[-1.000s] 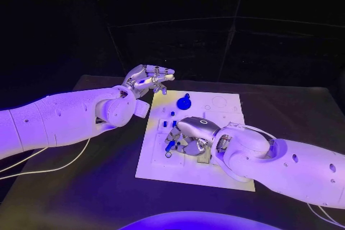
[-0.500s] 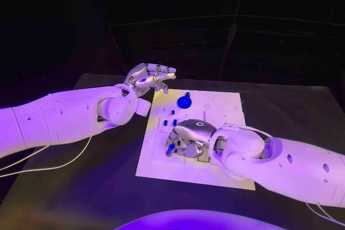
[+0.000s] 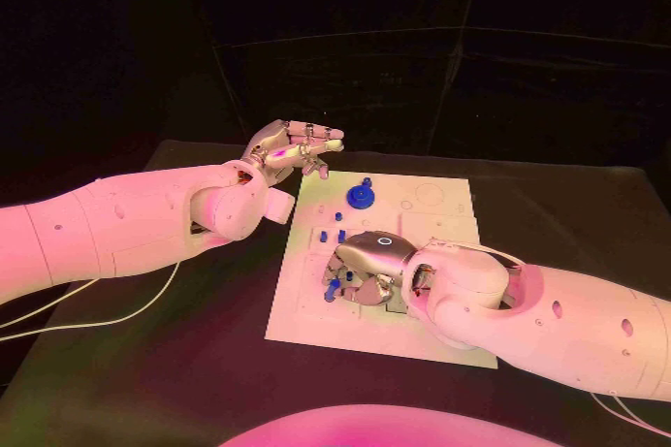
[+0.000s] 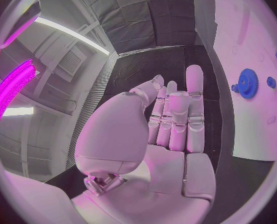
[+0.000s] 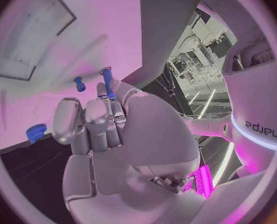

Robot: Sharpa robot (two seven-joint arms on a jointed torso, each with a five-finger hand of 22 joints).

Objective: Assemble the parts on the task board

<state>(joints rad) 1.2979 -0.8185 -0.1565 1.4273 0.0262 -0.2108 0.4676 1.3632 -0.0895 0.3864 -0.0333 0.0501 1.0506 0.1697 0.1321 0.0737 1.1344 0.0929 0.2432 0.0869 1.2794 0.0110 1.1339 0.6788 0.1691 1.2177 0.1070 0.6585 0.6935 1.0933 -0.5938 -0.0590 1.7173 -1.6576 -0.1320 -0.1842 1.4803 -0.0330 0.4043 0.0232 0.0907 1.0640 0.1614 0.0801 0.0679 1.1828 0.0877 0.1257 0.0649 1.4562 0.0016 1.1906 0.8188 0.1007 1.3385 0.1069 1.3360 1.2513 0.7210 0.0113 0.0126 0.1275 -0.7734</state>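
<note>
While the right hand [image 3: 367,269] bends down over the left half of the task board [image 3: 433,340], its fingers [image 5: 105,115] are curled around a slim blue part [image 5: 107,82], held against the white surface. Small blue pegs [image 3: 333,237] stand just beyond it, and a blue gear [image 3: 363,195] sits near the board's far edge. Off the board's far left corner, above the table [image 3: 168,369], the left hand [image 3: 290,151] hovers, fingers [image 4: 179,117] close together and partly curled, holding nothing.
</note>
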